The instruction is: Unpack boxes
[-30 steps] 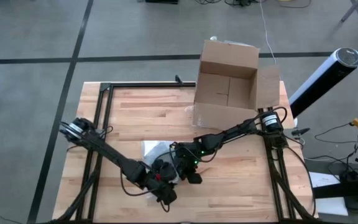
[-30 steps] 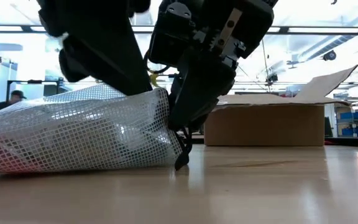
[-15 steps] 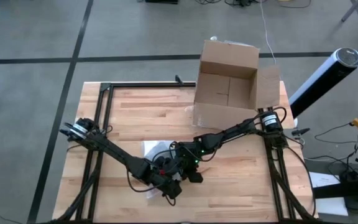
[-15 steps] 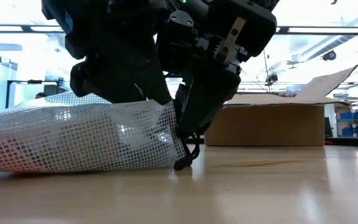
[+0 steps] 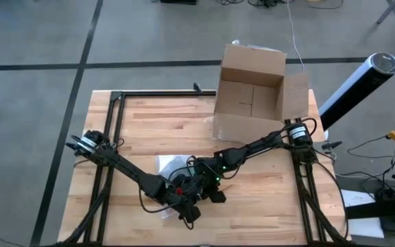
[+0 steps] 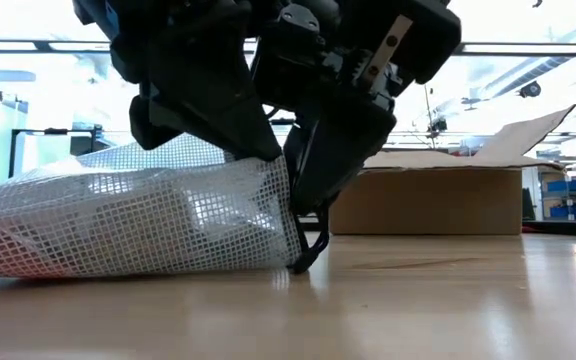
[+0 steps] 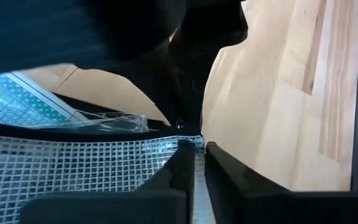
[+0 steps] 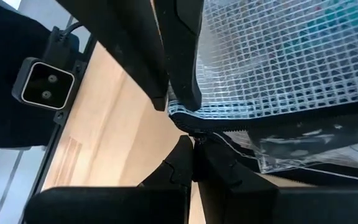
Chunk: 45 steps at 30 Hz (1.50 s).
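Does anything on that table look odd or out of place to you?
The cardboard box hangs over the table's far edge, flaps open. Both tools, left and right, pinch one end of a mesh pouch, so that end lifts off the wood.

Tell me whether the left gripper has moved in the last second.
Yes. In the high view the left gripper has shifted toward the right arm's side and slightly toward the cardboard box, closing on the mesh pouch edge beside the right gripper.

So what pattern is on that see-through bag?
The mesh pouch has a white grid of little squares over clear plastic, plainest in the low view.
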Motion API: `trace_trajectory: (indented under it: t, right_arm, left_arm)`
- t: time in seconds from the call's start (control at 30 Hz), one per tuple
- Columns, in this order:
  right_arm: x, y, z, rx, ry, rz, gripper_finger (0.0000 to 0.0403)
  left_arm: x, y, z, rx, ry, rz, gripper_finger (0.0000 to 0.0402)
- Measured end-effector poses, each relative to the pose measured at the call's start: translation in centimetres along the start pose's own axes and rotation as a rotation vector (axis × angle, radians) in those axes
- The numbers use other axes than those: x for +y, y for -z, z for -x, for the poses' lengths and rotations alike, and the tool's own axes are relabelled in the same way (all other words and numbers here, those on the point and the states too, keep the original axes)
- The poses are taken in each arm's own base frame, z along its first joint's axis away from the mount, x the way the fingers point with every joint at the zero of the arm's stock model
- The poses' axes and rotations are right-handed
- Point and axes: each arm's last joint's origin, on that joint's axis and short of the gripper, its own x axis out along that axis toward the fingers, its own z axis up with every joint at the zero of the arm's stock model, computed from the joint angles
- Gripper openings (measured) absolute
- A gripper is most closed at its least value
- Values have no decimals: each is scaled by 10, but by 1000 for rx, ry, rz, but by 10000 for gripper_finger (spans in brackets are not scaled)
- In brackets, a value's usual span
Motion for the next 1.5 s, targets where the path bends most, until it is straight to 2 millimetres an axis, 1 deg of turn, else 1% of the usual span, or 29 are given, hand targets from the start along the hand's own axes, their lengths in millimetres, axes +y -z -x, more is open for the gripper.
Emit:
trace_trajectory:
  t: [0.1,0.3,0.4,0.5,0.57,0.63,0.73,1.03,1.07,1.23,1.4,1.5]
  right_arm:
    - [0,0,0,0,8,-6,0]
    - [-1,0,1,-2,15,-24,0]
    - [-2,0,1,-4,19,-30,0]
    - [-2,0,1,-5,23,-34,0]
    - [-3,0,1,-5,24,-36,0]
    - [-3,0,2,-2,23,-37,0]
    - [-4,0,2,0,21,-38,0]
    - [-6,0,3,2,18,-47,0]
    - [-6,1,4,4,19,-48,0]
    - [-9,0,6,1,16,-49,0]
    - [-16,-5,14,-38,24,-48,0]
    - [-21,-5,18,-44,38,-63,0]
  left_arm:
    - [2,2,-1,1,-2,11,53]
    - [5,4,-3,-14,-25,24,144]
    - [8,5,-4,-33,-50,40,182]
    - [10,7,-5,-36,-53,52,205]
    - [11,8,-6,-36,-59,52,208]
    - [13,9,-6,-36,-67,50,201]
    - [16,11,-7,-30,-80,55,169]
    - [18,13,-8,-26,-77,58,18]
    - [18,13,-8,-23,-74,59,10]
    - [15,11,-4,-1,-46,43,1]
    - [7,2,13,6,-1,-25,0]
    - [8,-1,24,22,-3,-58,0]
